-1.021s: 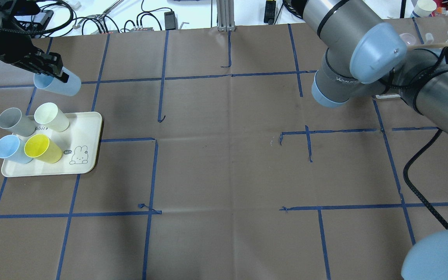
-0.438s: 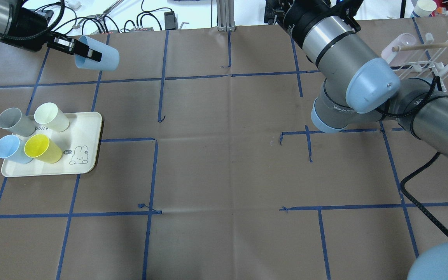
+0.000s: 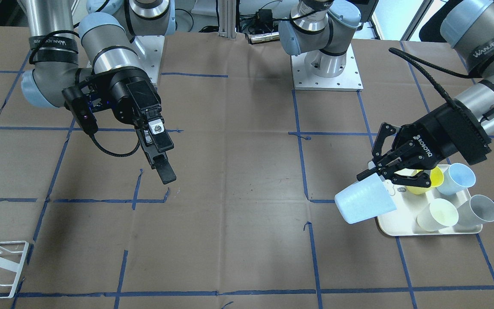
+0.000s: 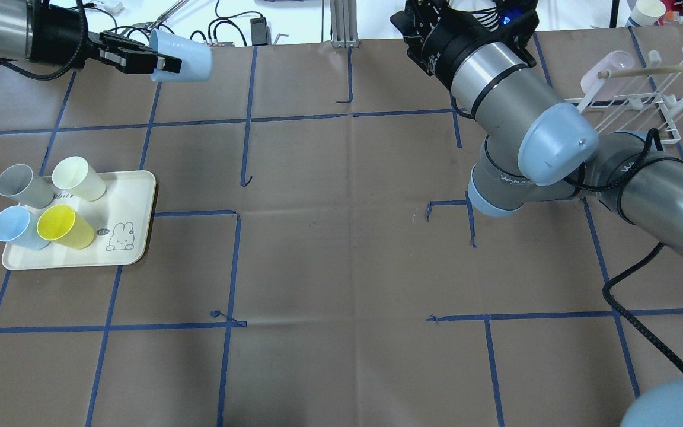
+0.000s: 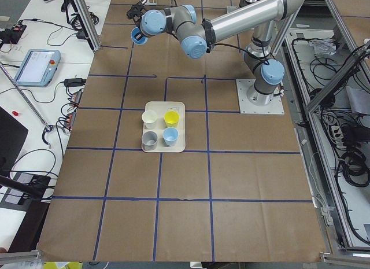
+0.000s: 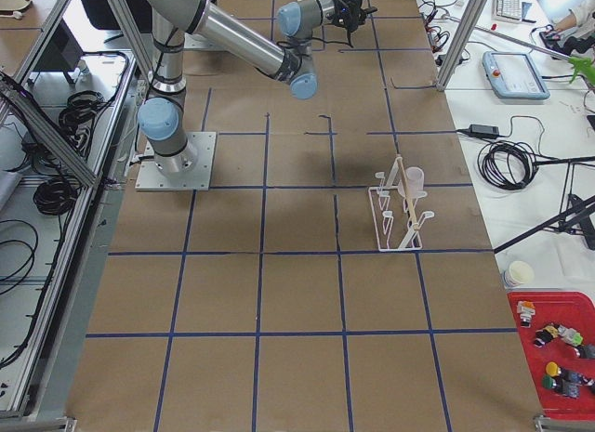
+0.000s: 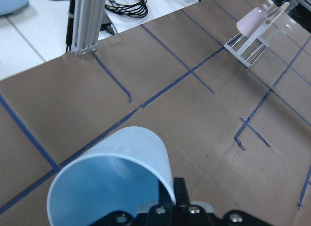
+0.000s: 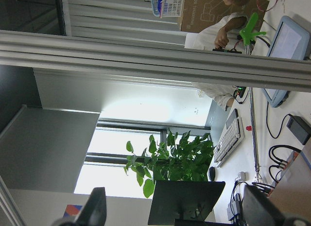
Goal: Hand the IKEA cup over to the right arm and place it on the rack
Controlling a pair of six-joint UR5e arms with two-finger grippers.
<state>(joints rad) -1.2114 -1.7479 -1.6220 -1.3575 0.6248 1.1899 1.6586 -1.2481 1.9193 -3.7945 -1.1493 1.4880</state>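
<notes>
**Left pincer holds the cup aloft; right pincer waits with its fingers spread**

Read from the overhead view, robot's edge first. At 9 o'clock on the brown table lies a cream tray carrying four upright cups: a pale-blue cup and a yellow cup nearer the robot, and a grey cup and a cream cup behind them.

At 3 o'clock the right arm reaches forward over the table.

Farther out, at 2 o'clock, stands the white wire rack. A pink cup hangs tilted on its rods and a wooden stick lies across its top.

At 11 o'clock, by the far edge, the left gripper is clamped on the rim of the IKEA cup. One finger is inside the mouth and one outside. The cup lies on its side in the air, clear of the table, with its base pointing toward 3 o'clock.

At about 1 o'clock the right gripper hangs over the table, well apart from the cup. Its own camera shows the two fingertips spread wide, with nothing between them.
</notes>
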